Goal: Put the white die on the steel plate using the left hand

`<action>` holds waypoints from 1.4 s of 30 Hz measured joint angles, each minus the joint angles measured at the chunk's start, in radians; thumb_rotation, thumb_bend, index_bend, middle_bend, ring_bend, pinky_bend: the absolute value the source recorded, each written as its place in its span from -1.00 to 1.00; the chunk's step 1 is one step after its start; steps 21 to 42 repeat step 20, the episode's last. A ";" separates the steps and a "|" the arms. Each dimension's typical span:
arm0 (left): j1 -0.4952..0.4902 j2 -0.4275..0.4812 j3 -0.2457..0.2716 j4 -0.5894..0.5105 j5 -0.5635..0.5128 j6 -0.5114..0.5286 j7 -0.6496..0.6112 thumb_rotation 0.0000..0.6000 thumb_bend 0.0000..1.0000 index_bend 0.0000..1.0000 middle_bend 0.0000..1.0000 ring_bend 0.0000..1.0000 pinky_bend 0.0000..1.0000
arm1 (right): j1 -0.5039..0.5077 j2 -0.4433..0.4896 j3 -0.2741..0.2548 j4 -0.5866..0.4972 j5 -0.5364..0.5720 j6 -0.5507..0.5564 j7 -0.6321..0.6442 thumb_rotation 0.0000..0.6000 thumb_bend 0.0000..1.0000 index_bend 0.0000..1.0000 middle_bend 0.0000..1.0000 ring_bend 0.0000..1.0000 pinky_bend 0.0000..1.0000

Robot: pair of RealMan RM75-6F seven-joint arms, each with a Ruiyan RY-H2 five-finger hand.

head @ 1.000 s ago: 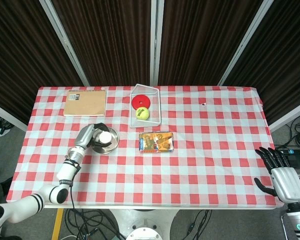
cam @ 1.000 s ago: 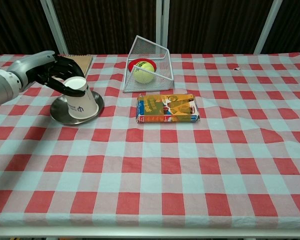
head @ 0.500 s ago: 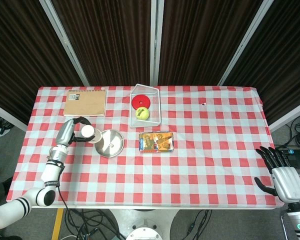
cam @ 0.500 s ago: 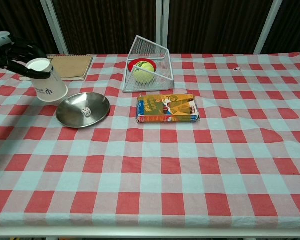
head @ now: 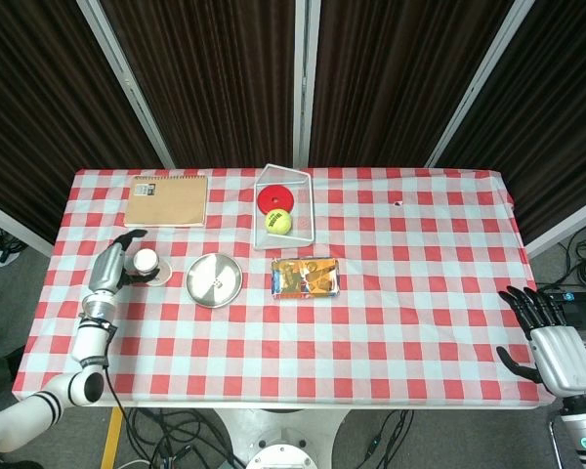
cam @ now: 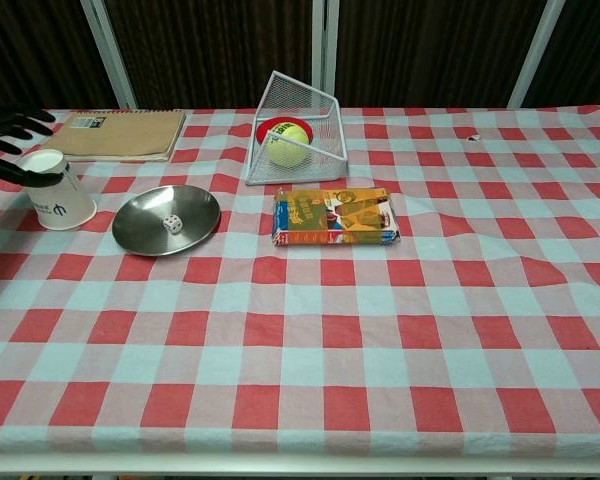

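My left hand [head: 110,266] has a silver-grey back and black fingers [cam: 10,125]; my right hand [head: 550,344] looks the same, above a white forearm.

The left arm [head: 73,366] reaches from the near left corner up along the left side of the scene, its white segments bending at the elbow and the silver forearm pointing toward the far side. The left hand [head: 112,266] sits at the left edge, dark fingers [cam: 12,125] curled around a white paper cup [cam: 55,200], holding it by its upper part. The right hand [head: 552,347] hangs at the near right, well apart from the left, palm down, dark fingers spread and holding nothing.
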 measured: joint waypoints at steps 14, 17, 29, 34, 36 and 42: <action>0.295 0.284 0.150 -0.285 0.171 0.423 0.180 1.00 -0.62 -0.63 -0.68 -0.84 -0.82 | -0.004 -0.012 0.014 0.054 0.026 0.008 0.082 1.00 -0.56 -0.84 -0.85 -1.00 -1.00; 0.355 0.321 0.193 -0.349 0.206 0.483 0.199 1.00 -0.62 -0.63 -0.68 -0.84 -0.82 | -0.008 -0.019 0.015 0.055 0.018 0.022 0.081 1.00 -0.55 -0.84 -0.85 -1.00 -1.00; 0.404 0.337 0.229 -0.394 0.243 0.546 0.243 1.00 -0.62 -0.60 -0.68 -0.84 -0.84 | -0.010 -0.024 0.013 0.052 0.002 0.036 0.077 1.00 -0.56 -0.84 -0.86 -1.00 -1.00; 0.404 0.337 0.229 -0.394 0.243 0.546 0.243 1.00 -0.62 -0.60 -0.68 -0.84 -0.84 | -0.010 -0.024 0.013 0.052 0.002 0.036 0.077 1.00 -0.56 -0.84 -0.86 -1.00 -1.00; 0.404 0.337 0.229 -0.394 0.243 0.546 0.243 1.00 -0.62 -0.60 -0.68 -0.84 -0.84 | -0.010 -0.024 0.013 0.052 0.002 0.036 0.077 1.00 -0.56 -0.84 -0.86 -1.00 -1.00; 0.404 0.337 0.229 -0.394 0.243 0.546 0.243 1.00 -0.62 -0.60 -0.68 -0.84 -0.84 | -0.010 -0.024 0.013 0.052 0.002 0.036 0.077 1.00 -0.56 -0.84 -0.86 -1.00 -1.00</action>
